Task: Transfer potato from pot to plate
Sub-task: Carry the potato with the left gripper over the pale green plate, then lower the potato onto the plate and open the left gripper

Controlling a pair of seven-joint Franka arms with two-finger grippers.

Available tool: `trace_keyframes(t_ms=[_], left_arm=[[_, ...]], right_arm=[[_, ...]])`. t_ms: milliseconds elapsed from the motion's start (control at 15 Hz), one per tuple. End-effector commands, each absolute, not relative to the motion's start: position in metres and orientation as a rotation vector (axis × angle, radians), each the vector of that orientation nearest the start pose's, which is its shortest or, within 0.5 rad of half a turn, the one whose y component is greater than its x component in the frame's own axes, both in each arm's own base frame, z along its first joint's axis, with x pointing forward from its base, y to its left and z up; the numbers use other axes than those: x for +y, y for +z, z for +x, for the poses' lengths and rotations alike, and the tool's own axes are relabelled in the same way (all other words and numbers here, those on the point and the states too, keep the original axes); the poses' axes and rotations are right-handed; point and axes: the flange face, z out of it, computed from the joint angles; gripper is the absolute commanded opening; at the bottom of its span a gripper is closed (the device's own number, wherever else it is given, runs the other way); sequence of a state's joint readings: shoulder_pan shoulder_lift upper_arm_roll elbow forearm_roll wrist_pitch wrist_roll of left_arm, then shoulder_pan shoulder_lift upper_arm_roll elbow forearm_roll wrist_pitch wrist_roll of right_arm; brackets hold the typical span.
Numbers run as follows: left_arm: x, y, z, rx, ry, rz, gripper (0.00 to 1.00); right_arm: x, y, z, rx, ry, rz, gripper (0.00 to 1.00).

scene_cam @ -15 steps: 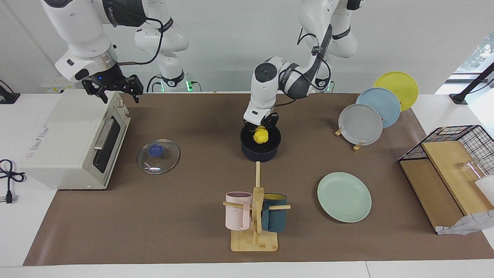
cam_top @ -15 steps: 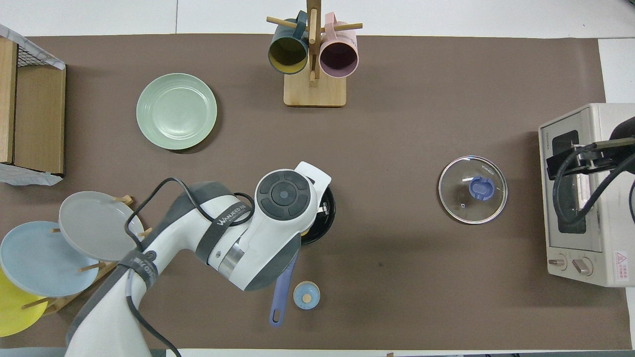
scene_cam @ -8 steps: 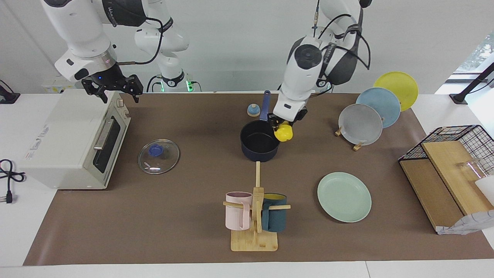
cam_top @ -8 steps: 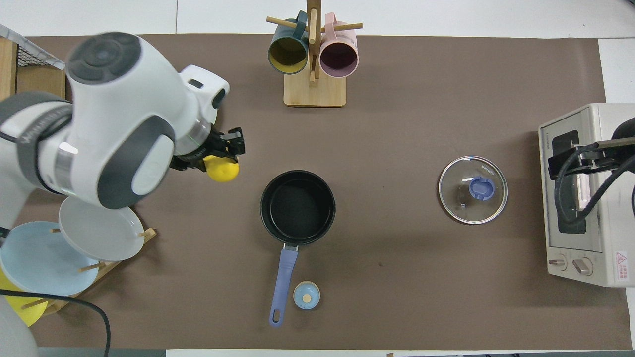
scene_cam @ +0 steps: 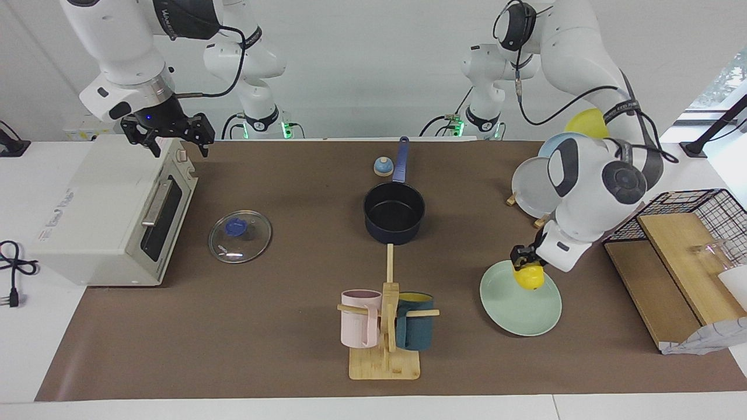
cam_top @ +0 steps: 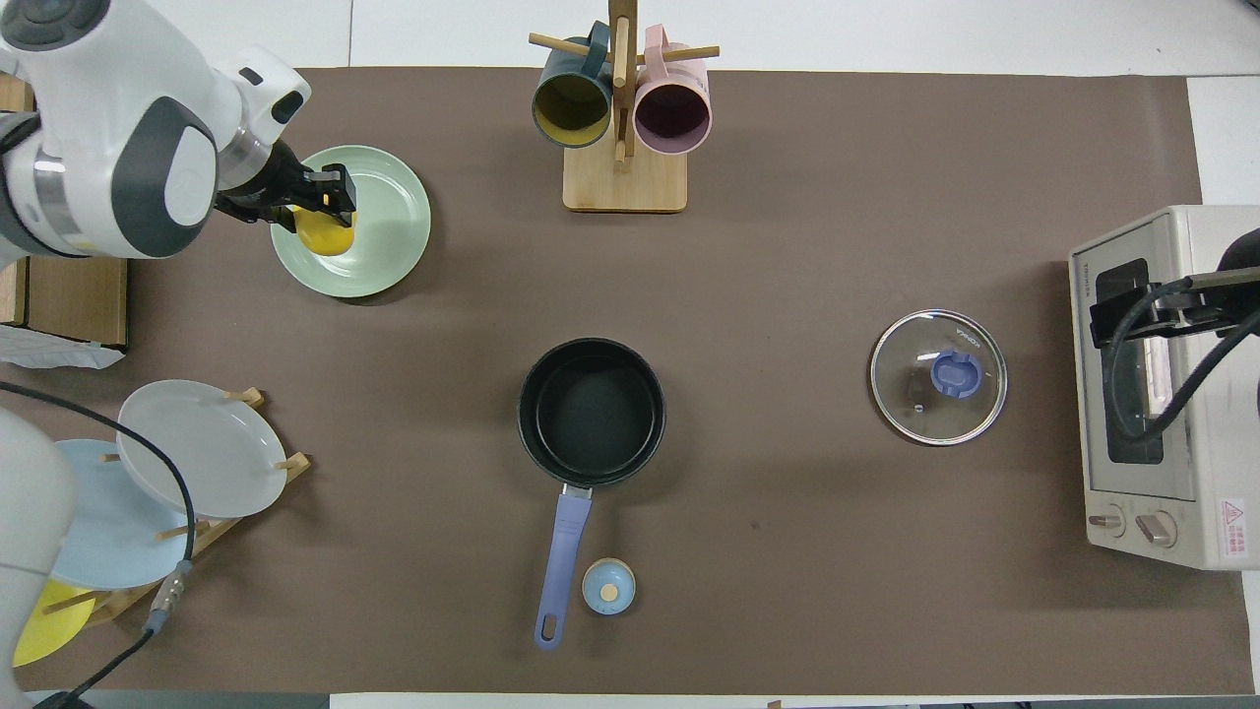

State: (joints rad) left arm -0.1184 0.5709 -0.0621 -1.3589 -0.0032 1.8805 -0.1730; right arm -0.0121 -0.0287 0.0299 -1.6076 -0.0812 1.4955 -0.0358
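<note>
The yellow potato (scene_cam: 529, 279) is held in my left gripper (scene_cam: 526, 269), which is shut on it low over the mint-green plate (scene_cam: 519, 312), above the part of the plate nearer to the robots. I cannot tell whether the potato touches the plate. In the overhead view the potato (cam_top: 328, 234) and the left gripper (cam_top: 322, 209) are over the plate (cam_top: 389, 246). The dark navy pot (scene_cam: 394, 211) stands empty at mid-table, its blue handle (cam_top: 563, 556) toward the robots. My right gripper (scene_cam: 172, 140) waits open over the toaster oven (scene_cam: 111, 210).
A glass lid (scene_cam: 240, 235) lies between the pot and the oven. A wooden mug rack (scene_cam: 385, 326) stands beside the plate. A rack of grey, blue and yellow plates (cam_top: 187, 448) and a wire basket with boards (scene_cam: 683, 245) are at the left arm's end.
My left gripper has lifted the potato out of the pot and carried it over to the mint-green plate. The pot is now empty. The right arm has not moved.
</note>
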Motion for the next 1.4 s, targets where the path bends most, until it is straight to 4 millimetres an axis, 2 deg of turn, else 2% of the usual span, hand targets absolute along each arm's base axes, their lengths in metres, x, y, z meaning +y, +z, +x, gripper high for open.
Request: trace_keyframes(t_ms=[0,133,400,467,533,667,800,933,1067,1133,1333], left_arm=[[-0.112,0.358,0.72,0.086,0.025,-3.143,0.0],[-0.108,0.341,0.711,0.107,0.066,-3.131,0.0],[-0.106,0.338,0.703,0.129,0.076,-3.128,0.0],[-0.105,0.337,0.702,0.165,0.08,-3.127,0.14],[-0.11,0.339,0.703,0.195,0.074,-3.127,0.99],[-0.109,0.353,0.704,0.189,0.05,-3.129,1.0],[-0.101,0.399,0.7,0.166,-0.018,-3.141,1.0],[-0.092,0.452,0.686,0.098,-0.037,-3.174,1.0],[-0.085,0.499,0.665,0.038,-0.025,-3.172,1.0],[-0.08,0.523,0.654,0.013,-0.03,-3.169,1.0],[-0.071,0.589,0.607,0.008,-0.02,-3.157,1.0]], right_arm=[[0.0,0.619,0.541,-0.063,0.114,-3.195,1.0],[0.0,0.62,0.542,-0.064,0.102,-3.196,1.0],[-0.001,0.62,0.543,-0.061,0.094,-3.196,1.0],[-0.002,0.62,0.543,-0.059,0.094,-3.196,1.0],[-0.002,0.619,0.543,-0.059,0.097,-3.196,1.0],[-0.001,0.62,0.542,-0.061,0.102,-3.197,1.0],[0.0,0.619,0.542,-0.066,0.109,-3.196,1.0],[-0.001,0.619,0.541,-0.068,0.119,-3.192,1.0],[0.003,0.618,0.538,-0.058,0.141,-3.123,1.0],[-0.002,0.617,0.537,-0.045,0.157,-3.117,1.0],[-0.004,0.619,0.538,-0.066,0.139,-3.157,1.0]])
